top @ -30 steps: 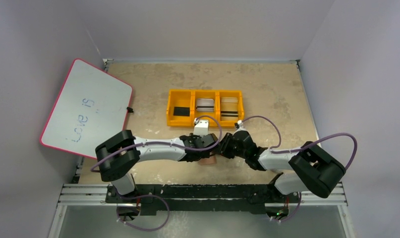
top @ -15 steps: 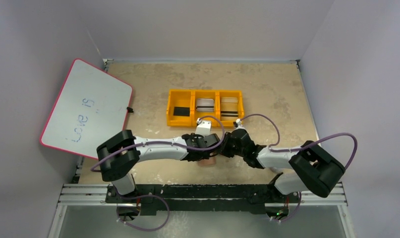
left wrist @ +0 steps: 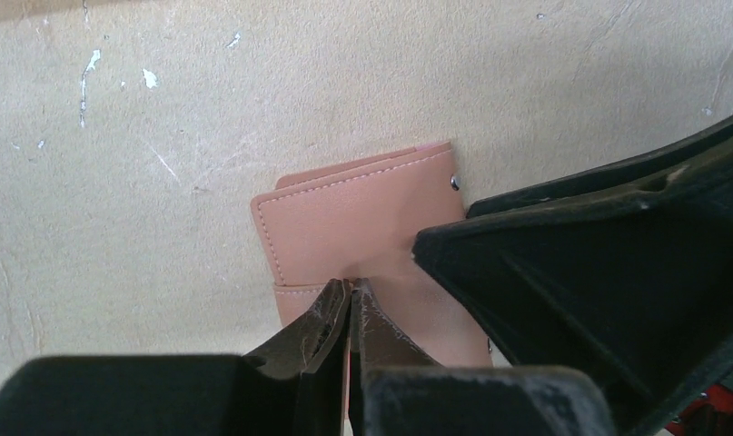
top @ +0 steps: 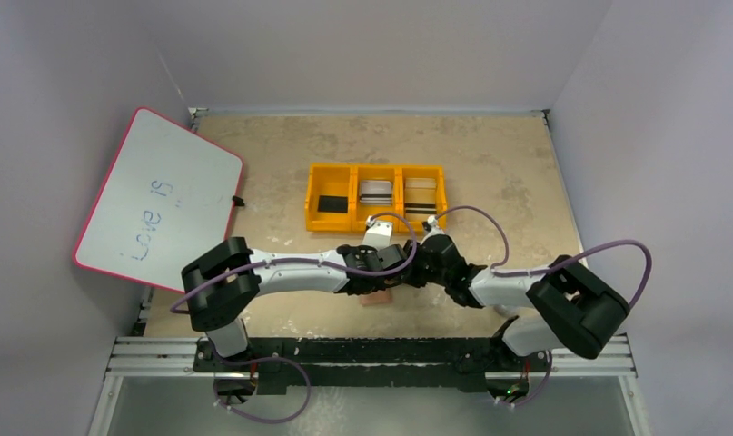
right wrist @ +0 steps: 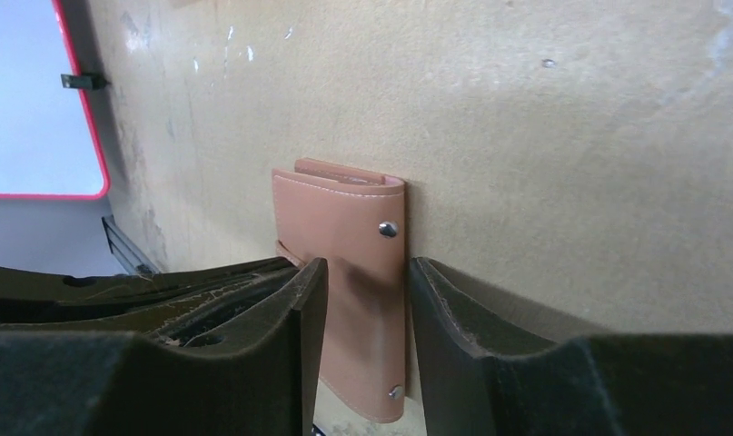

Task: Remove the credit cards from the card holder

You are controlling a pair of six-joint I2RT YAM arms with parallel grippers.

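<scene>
The card holder (left wrist: pixel 362 227) is a tan-brown leather wallet lying folded shut on the table, with only its near edge (top: pixel 377 298) showing from above. My left gripper (left wrist: pixel 351 287) is shut, its tips resting on the wallet's top face by the snap tab; I cannot tell whether they pinch leather. My right gripper (right wrist: pixel 367 272) is open and straddles the wallet's studded edge (right wrist: pixel 362 236), with one finger (right wrist: pixel 299 300) over the leather and the other on the table beside it. Both grippers meet above the wallet (top: pixel 403 271). No credit cards show at the wallet; card-like items lie in the orange tray.
An orange three-compartment tray (top: pixel 377 167) stands just beyond the arms, with flat dark and pale items in its bins. A red-rimmed whiteboard (top: pixel 158 200) leans at the left, also seen in the right wrist view (right wrist: pixel 26 91). Walls enclose the table.
My left gripper has closed from open to shut on top of the wallet. My right gripper has opened wider and shifted slightly left toward the left one.
</scene>
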